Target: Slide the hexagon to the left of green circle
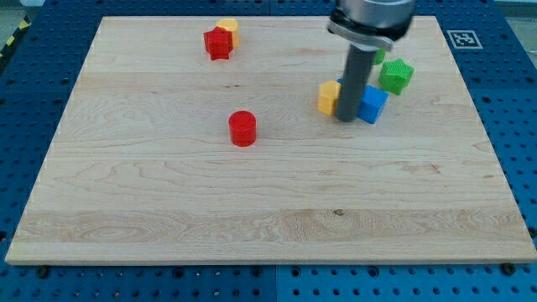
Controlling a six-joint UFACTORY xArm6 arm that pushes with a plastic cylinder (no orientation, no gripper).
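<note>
My tip [346, 120] rests on the board between a yellow block [327, 97], which looks like a hexagon, touching its left side, and a blue cube [373, 104] on its right. A second blue piece behind the rod is mostly hidden. A green star [396, 75] lies up and right of the blue cube. A sliver of another green block [380, 56], perhaps the green circle, shows behind the arm at the view's top; its shape is hidden.
A red cylinder [242, 127] stands near the board's middle, left of the tip. A red star [218, 42] and a yellow block [227, 28] touch each other at the top left. The wooden board [168, 210] ends on a blue pegboard surround.
</note>
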